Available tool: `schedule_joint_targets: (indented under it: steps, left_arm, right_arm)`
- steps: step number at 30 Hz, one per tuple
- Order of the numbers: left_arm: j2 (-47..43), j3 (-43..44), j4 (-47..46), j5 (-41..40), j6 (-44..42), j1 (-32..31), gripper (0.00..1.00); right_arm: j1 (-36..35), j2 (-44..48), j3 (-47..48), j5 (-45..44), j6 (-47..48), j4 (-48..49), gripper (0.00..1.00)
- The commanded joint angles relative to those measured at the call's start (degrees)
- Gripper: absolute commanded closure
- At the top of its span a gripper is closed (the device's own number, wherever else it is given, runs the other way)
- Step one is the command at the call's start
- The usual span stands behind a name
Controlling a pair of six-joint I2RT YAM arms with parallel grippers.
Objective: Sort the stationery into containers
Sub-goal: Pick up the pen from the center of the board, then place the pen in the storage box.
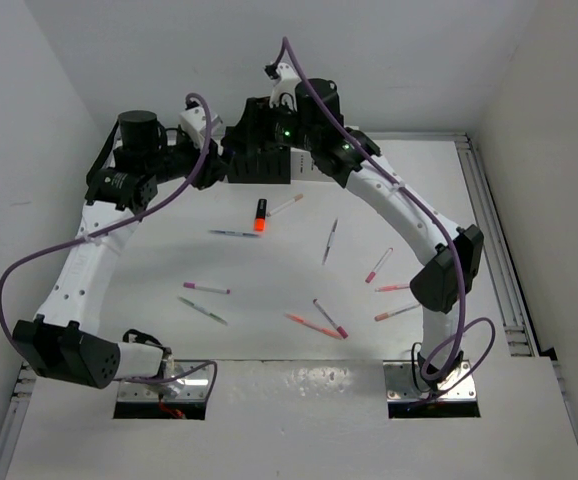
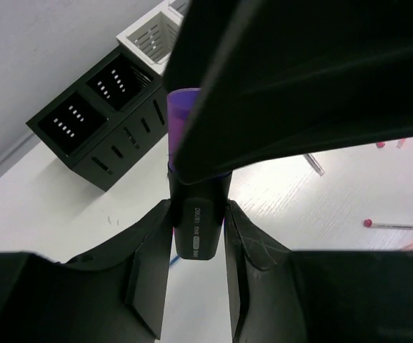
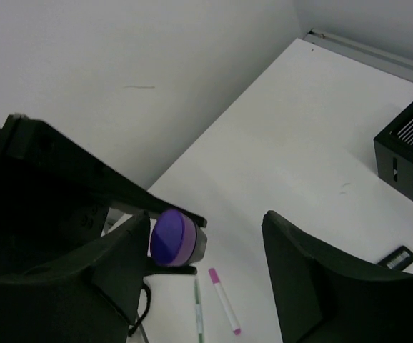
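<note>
My left gripper (image 2: 198, 214) is shut on a stubby purple-and-black highlighter (image 2: 198, 232) and holds it above the table, purple cap pointing away. My right gripper (image 3: 206, 218) is open. The purple cap (image 3: 172, 237) lies just inside its left finger (image 3: 99, 279), and I cannot tell if they touch. That finger hides the highlighter's upper part in the left wrist view. The black organiser (image 2: 96, 125) and the white organiser (image 2: 153, 36) stand at the back. In the top view both grippers, left (image 1: 241, 152) and right (image 1: 267, 128), meet over the black organiser (image 1: 261, 170).
An orange-black highlighter (image 1: 261, 215) stands near the boxes. Several thin pens lie scattered over the table: pink (image 1: 379, 264), grey (image 1: 330, 240), orange (image 1: 312, 325), green (image 1: 203, 311), pink (image 1: 206, 288). Walls close the back and left. A rail (image 1: 494, 240) runs along the right edge.
</note>
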State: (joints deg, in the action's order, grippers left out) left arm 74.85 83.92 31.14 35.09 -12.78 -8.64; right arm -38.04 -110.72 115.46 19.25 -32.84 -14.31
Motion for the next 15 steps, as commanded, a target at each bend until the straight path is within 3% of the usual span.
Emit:
schedule_joint_targets:
  steps: [1, 3, 4, 6, 7, 9, 11, 13, 14, 15]
  left_arm:
    - [-2.51, 1.6, -2.48, -3.01, 0.91, -2.16, 1.0]
    - [-2.6, 1.51, -2.66, -3.45, 1.09, -2.78, 1.0]
    - [-2.52, 1.51, -2.83, -3.8, 1.17, -3.39, 1.0]
    - [-2.78, 1.42, -3.45, -4.85, 1.61, -3.92, 1.0]
    - [-2.78, 1.42, -3.8, -5.38, 2.4, -3.92, 1.0]
    - [-2.6, 1.77, -4.15, -7.04, 3.45, -3.92, 1.0]
    - [-2.52, 1.95, -4.68, -8.37, 4.42, -3.75, 0.99]
    - [-2.43, 1.86, -5.2, -10.39, 5.04, -3.48, 0.85]
    - [-2.34, 1.69, -5.38, -11.96, 5.65, -3.4, 0.59]
    - [-2.34, 1.25, -5.47, -12.93, 5.83, -3.22, 0.43]
  right_arm:
    - [-0.54, -0.02, 2.31, -1.31, -2.32, 3.85, 0.39]
    - [-0.54, -0.11, 2.23, -1.75, -2.14, 3.58, 0.46]
    - [-0.54, -0.11, 2.05, -2.02, -1.88, 3.32, 0.58]
    - [-0.54, 0.06, 1.79, -3.07, -1.18, 2.62, 0.69]
    - [-0.45, 0.24, 1.26, -3.33, -0.91, 2.62, 0.82]
    - [-0.28, 0.59, 0.65, -3.51, -1.35, 2.35, 0.96]
    - [0.33, 0.85, -0.06, -3.51, -2.13, 2.35, 1.0]
    - [1.21, 0.77, -0.06, -3.42, -2.32, 2.44, 1.0]
    - [2.17, 0.59, 0.12, -3.6, -2.58, 2.53, 1.0]
    - [2.62, 0.59, 0.29, -3.95, -2.67, 2.79, 1.0]
